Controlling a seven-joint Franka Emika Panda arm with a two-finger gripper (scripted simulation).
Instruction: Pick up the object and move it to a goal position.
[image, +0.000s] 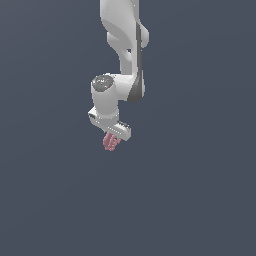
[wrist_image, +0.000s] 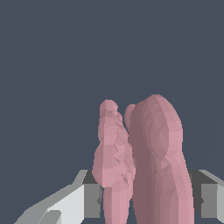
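Object (image: 110, 142): dusty-pink lumpy cluster, seen hanging from the underside of the hand (image: 113, 139), clear of anything beneath it. No edge or corner of a supporting surface can be made out; only flat dark grey-blue is shown all round. In the wrist view the object (wrist_image: 144, 166) is shown as two lobes, a knobbly narrow one and a smoother, larger one, filling the gap between the fingers (wrist_image: 89, 199). Hand (wrist_image: 146, 197) is clamped on the object, a grey pad being seen on each side of it. The object is narrower than the white hand body. Above the hand, the white arm (image: 122, 45) is seen running up out of the exterior view's top edge, with the wrist bent toward the exterior view's left.
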